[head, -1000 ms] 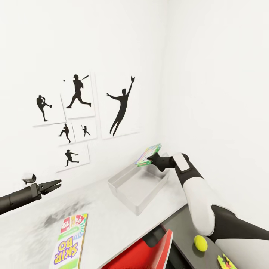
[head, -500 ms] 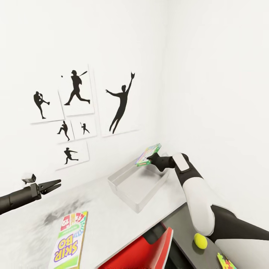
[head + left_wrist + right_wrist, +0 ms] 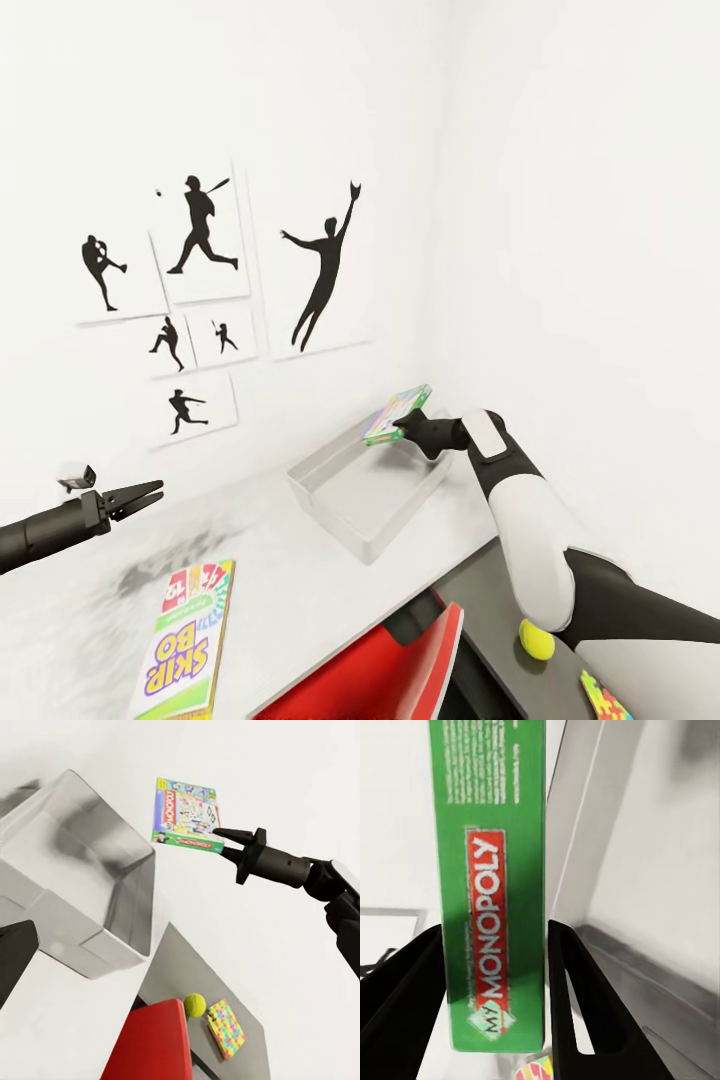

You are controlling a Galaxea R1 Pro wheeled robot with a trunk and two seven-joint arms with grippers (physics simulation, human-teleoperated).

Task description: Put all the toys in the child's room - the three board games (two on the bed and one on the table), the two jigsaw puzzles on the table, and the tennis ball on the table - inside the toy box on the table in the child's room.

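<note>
The green-bordered board game (image 3: 495,885) looks like printed cardboard with a smooth, faintly glossy face, and the right pincer (image 3: 493,1020) gripping it is matt black. The toy box (image 3: 365,495) is smooth, matt pale grey plastic on a matt white tabletop (image 3: 290,590), and the tennis ball (image 3: 536,640) looks dull and fuzzy.

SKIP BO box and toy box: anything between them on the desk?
Nothing: head view shows bare pale tabletop between the SKIP BO box and the toy box.

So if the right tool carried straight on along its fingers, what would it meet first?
Probably the back wall. The right tool, shut on the green board game, points over the far rim of the grey tray toward that wall, with nothing else in line. Depth is hard to judge.
</note>
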